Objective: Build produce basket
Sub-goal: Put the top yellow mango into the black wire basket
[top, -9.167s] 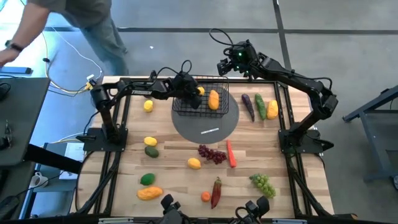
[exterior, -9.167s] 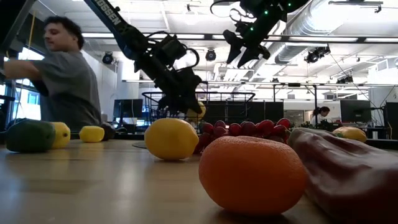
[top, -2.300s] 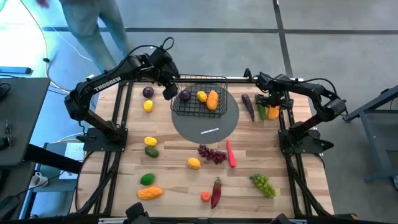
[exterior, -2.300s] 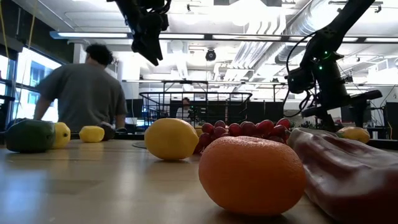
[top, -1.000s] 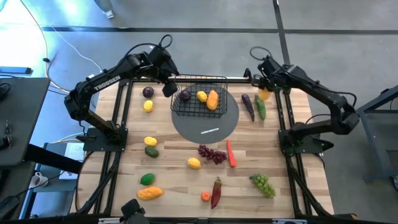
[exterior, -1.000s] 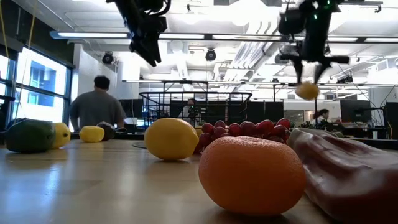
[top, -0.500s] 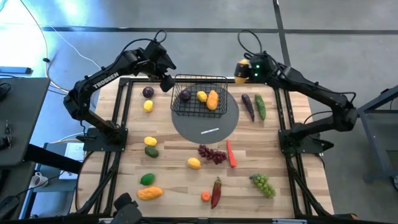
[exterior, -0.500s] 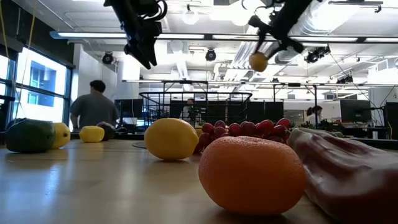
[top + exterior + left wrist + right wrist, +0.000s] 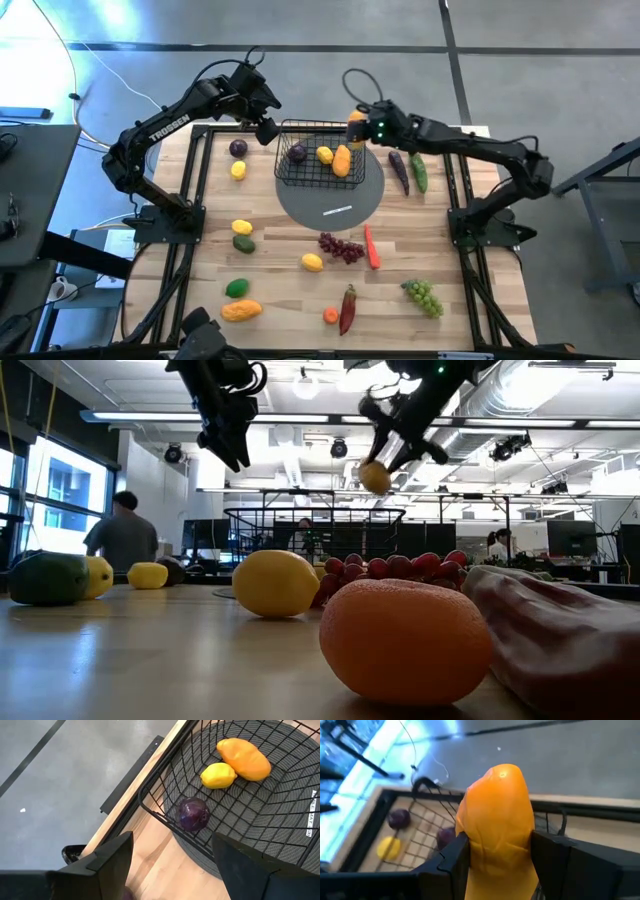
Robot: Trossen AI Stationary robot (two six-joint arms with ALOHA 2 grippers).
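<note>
The black wire basket (image 9: 322, 160) stands on a round grey mat (image 9: 330, 205) at the table's far middle. In it lie a purple plum (image 9: 193, 813), a yellow lemon (image 9: 218, 775) and an orange mango (image 9: 245, 758). My right gripper (image 9: 360, 130) hangs above the basket's far right corner, shut on an orange-yellow fruit (image 9: 497, 815). My left gripper (image 9: 265, 128) hovers open and empty over the basket's far left corner, well above the table in the low view (image 9: 228, 435). My right gripper pinches the orange-yellow fruit between its two fingers (image 9: 454, 857), one on each of the fruit's long sides (image 9: 470, 845). The fruit's rounded end sticks out past the fingertips. The fingers slant down from the table's right. The fruit (image 9: 375, 477) is lifted clear above the basket's rim.
Left of the basket lie a plum (image 9: 238, 148) and a lemon (image 9: 238, 170); right of it, a dark purple vegetable (image 9: 399, 170) and a cucumber (image 9: 419, 172). Red grapes (image 9: 341, 247), a carrot (image 9: 372, 247), lemons, green grapes (image 9: 422, 296) and other produce are scattered nearer. A person stands beyond the table.
My right gripper has carried the orange-yellow fruit along the table's far edge toward the left, from beyond the cucumber to the basket's far right corner, and has turned as it went. My left gripper has risen out of the basket and moved left and toward the far edge.
</note>
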